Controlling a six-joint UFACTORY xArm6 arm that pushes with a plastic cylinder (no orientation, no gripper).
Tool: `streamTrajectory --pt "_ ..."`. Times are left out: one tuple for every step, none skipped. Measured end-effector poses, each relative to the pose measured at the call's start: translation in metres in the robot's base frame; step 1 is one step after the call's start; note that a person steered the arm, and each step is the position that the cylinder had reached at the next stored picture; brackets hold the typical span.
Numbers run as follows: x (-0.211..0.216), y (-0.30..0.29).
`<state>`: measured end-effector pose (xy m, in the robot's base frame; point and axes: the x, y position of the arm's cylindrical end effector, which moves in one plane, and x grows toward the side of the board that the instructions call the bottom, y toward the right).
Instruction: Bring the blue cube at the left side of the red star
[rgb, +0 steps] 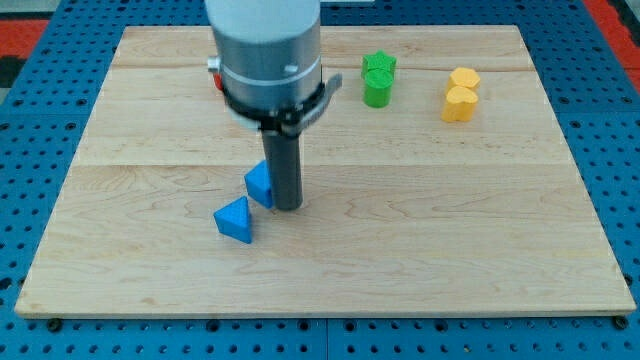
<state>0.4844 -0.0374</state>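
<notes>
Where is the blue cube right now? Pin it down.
The blue cube sits left of the board's centre, touching the left side of my tip, with the blue triangular block just below-left of it.

Even, bright overhead light leaves the wooden board (420, 230) pale and almost free of glare, with only short soft shadows tucked under the blocks (the blue ones show it best) while the arm's grey housing (265, 50) looks slightly blurred.
</notes>
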Motion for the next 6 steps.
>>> streamTrajectory --pt "-0.035 -0.011" --pt "-0.038 -0.074" --pt "-0.002 -0.102" --pt "-0.043 -0.143" --pt "-0.044 -0.096" --pt "-0.001 -0.048"
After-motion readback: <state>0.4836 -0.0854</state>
